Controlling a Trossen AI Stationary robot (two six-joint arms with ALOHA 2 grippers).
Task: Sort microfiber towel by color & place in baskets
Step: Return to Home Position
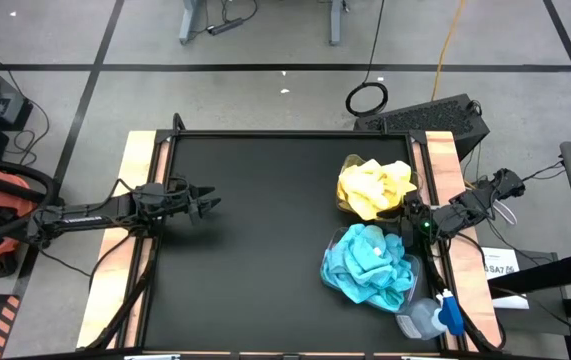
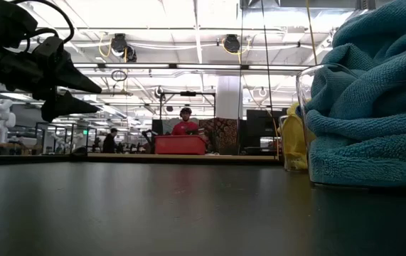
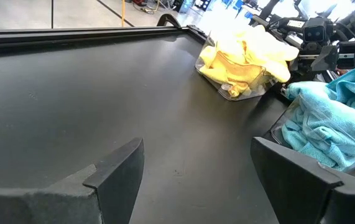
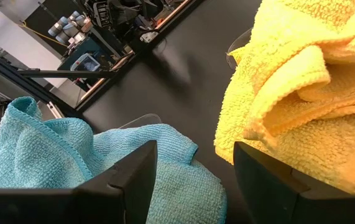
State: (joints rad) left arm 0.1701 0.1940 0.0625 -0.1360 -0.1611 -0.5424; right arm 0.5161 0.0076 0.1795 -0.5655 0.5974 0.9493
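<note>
Left fingers (image 1: 208,205) hang wide and empty near the left edge of the tabletop (image 1: 265,250). Sorting looks done: yellow towels (image 1: 375,187) and teal towels (image 1: 370,265) heap in two clear bins (image 3: 233,93) along the right edge, crumpled, with no clear long axis. Right fingers (image 1: 408,212), parted and empty by the gap between them, need only retract home.

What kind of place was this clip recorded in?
Probably a big open robotics lab or workshop hall: a high ceiling with strip lights, people at distant benches, and a concrete floor marked with dark tape lines around the table.
</note>
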